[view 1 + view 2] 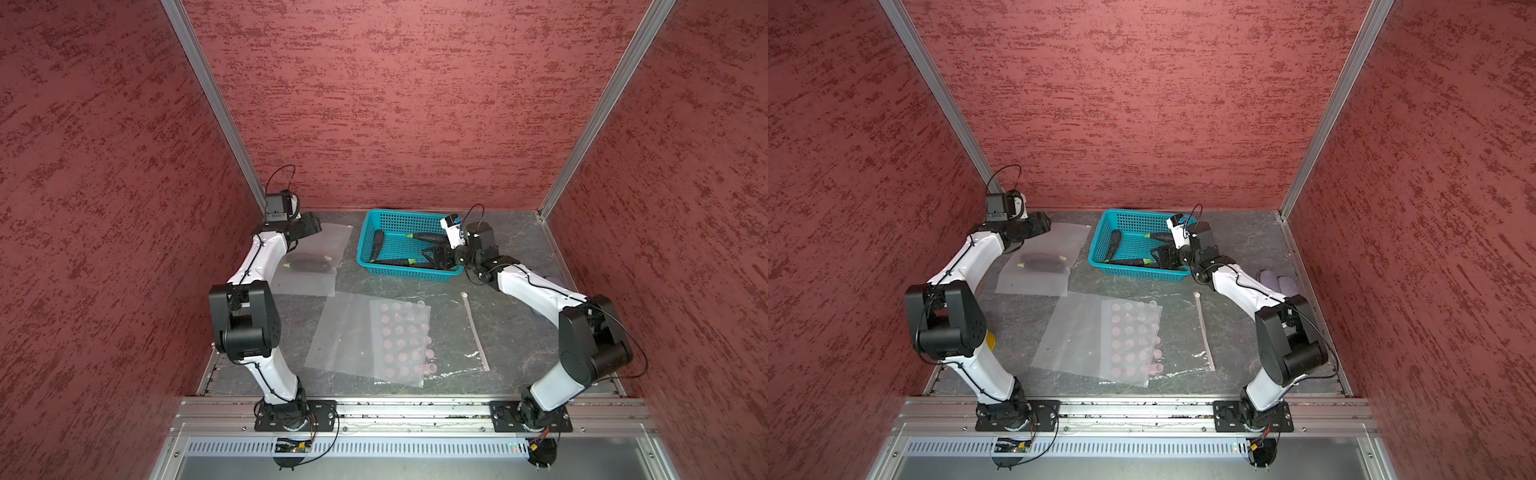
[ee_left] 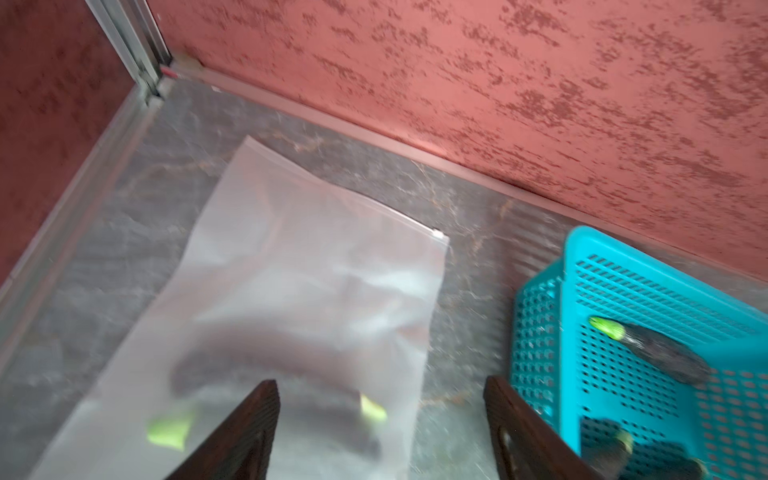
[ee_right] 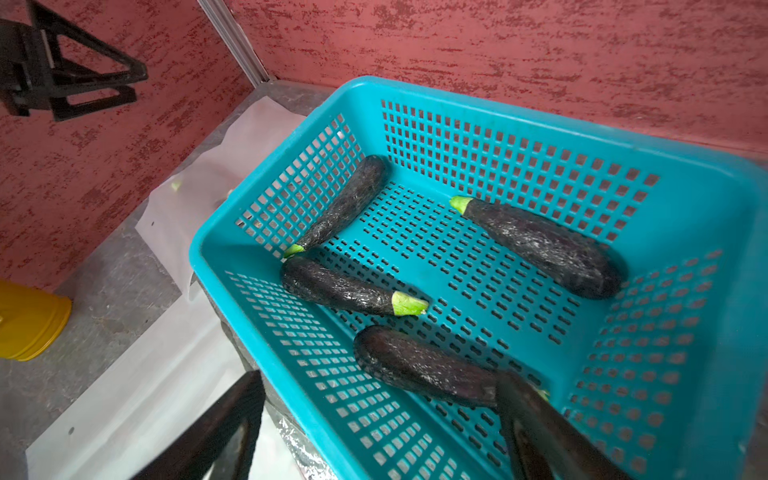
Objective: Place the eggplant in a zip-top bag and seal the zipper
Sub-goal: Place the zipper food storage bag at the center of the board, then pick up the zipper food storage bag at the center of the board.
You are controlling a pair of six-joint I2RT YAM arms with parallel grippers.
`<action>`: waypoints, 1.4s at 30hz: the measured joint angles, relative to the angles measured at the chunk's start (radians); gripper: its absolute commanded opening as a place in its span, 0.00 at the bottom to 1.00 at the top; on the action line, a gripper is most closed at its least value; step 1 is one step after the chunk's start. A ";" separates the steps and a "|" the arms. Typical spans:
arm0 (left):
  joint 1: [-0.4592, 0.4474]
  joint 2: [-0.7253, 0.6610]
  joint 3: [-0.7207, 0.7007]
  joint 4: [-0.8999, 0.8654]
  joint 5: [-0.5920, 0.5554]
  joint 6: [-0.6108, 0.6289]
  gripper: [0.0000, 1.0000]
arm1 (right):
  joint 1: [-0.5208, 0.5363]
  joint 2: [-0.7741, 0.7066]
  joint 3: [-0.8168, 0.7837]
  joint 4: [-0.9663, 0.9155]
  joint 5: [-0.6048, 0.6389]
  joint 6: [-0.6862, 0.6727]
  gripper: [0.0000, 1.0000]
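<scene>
A frosted zip-top bag lies flat at the back left with two dark eggplants inside it, showing blurred through the plastic in the left wrist view. The bag's zipper edge faces the back wall. My left gripper hangs open and empty above the bag. A teal basket at the back holds several more eggplants. My right gripper is open astride the basket's near wall, one finger outside and one inside beside an eggplant, gripping nothing.
Two empty clear bags overlap mid-table, one with pink dots. A clear bag's zipper strip lies to their right. A yellow object sits behind the left arm, a purple one behind the right. Red walls enclose three sides.
</scene>
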 measured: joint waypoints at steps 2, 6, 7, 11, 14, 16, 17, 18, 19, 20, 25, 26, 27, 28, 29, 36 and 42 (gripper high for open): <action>-0.016 -0.051 -0.077 0.026 0.008 -0.039 0.81 | 0.000 -0.006 -0.014 0.012 0.019 0.009 0.89; -0.077 -0.111 -0.184 0.055 0.034 -0.109 0.81 | 0.000 -0.021 -0.043 0.015 0.051 0.026 0.90; -0.097 -0.118 -0.203 0.067 0.040 -0.122 0.81 | 0.000 -0.026 -0.048 0.015 0.061 0.030 0.90; -0.160 -0.148 -0.273 0.112 0.067 -0.173 0.81 | 0.000 -0.039 -0.064 0.021 0.097 0.054 0.91; -0.183 -0.176 -0.320 0.147 0.082 -0.203 0.81 | 0.000 -0.041 -0.065 0.033 0.120 0.079 0.91; -0.195 -0.188 -0.338 0.165 0.083 -0.212 0.81 | 0.000 -0.041 -0.065 0.040 0.132 0.099 0.91; -0.201 -0.192 -0.344 0.175 0.082 -0.214 0.81 | 0.000 -0.041 -0.065 0.043 0.137 0.109 0.91; -0.210 -0.194 -0.349 0.181 0.080 -0.214 0.81 | 0.000 -0.041 -0.065 0.047 0.140 0.118 0.91; -0.219 -0.195 -0.352 0.183 0.077 -0.214 0.81 | 0.000 -0.040 -0.065 0.051 0.145 0.128 0.91; -0.232 -0.195 -0.354 0.187 0.072 -0.214 0.81 | 0.002 -0.040 -0.065 0.058 0.149 0.135 0.91; -0.290 -0.195 -0.370 0.191 0.066 -0.213 0.81 | 0.016 -0.025 -0.060 0.066 0.178 0.156 0.92; -0.297 -0.195 -0.373 0.196 0.069 -0.214 0.81 | 0.021 -0.019 -0.057 0.064 0.186 0.157 0.92; -0.304 -0.195 -0.379 0.204 0.079 -0.214 0.81 | 0.027 -0.015 -0.055 0.063 0.198 0.157 0.93; -0.307 -0.195 -0.386 0.211 0.084 -0.214 0.81 | 0.033 -0.013 -0.055 0.063 0.205 0.157 0.93; -0.307 -0.195 -0.395 0.221 0.087 -0.215 0.81 | 0.040 -0.013 -0.055 0.062 0.215 0.156 0.94; -0.340 -0.218 -0.476 0.245 0.082 -0.222 0.81 | 0.064 -0.017 -0.055 0.068 0.243 0.157 0.95; -0.376 -0.319 -0.533 0.246 0.052 -0.238 0.81 | 0.066 -0.021 -0.026 0.068 0.240 0.156 0.95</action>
